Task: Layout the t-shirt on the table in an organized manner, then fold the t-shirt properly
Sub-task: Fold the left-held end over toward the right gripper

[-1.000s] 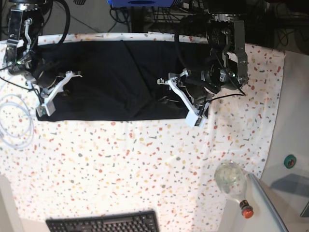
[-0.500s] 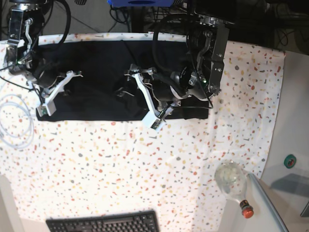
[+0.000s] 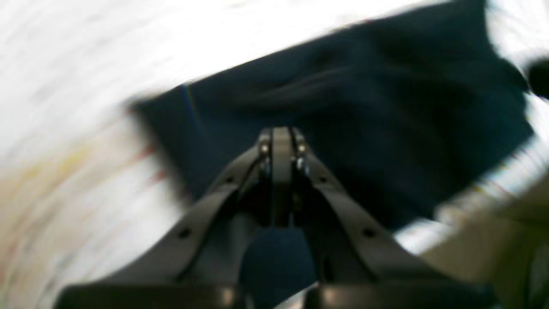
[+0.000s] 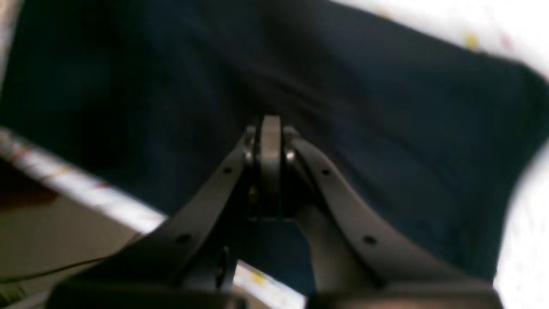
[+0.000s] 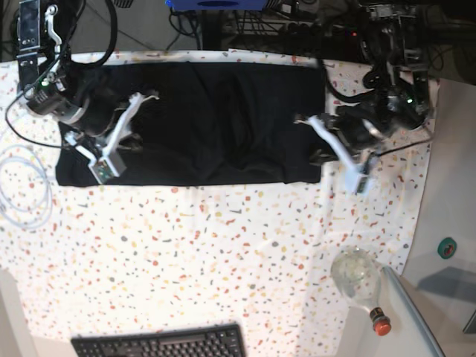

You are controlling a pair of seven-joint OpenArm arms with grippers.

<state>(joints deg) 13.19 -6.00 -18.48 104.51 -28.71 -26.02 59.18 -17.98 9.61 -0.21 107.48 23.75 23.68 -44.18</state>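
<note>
Left wrist view:
Surface: blurred white table [image 3: 85, 64] around a dark sheet of cloth, the t-shirt [image 3: 364, 107].
Left gripper [image 3: 281, 137]: jaws pressed together in a narrow point above the t-shirt; whether any cloth is pinched cannot be told through the blur.

Right wrist view:
Surface: the t-shirt [image 4: 386, 107] fills most of the picture, with a pale strip of table [image 4: 85, 189] along its edge.
Right gripper [image 4: 270, 128]: fingers closed tight; the tips lie over the cloth, a hold on it cannot be told.

Base view:
Surface: white flecked table [image 5: 186, 253], with cables and dark equipment behind its far edge.
T-shirt [image 5: 216, 119]: spread as a wide band along the far side of the table, between the two arms.
Left gripper [image 5: 357, 175]: at the band's right end, over the table edge of the cloth.
Right gripper [image 5: 104, 160]: over the band's left end.
Containers: a clear bottle [image 5: 357, 279] with an orange cap lies near the right front; its contents cannot be made out.
Other: black keyboard [image 5: 160, 343] at the front edge, white cable [image 5: 22, 186] at the left.
</note>
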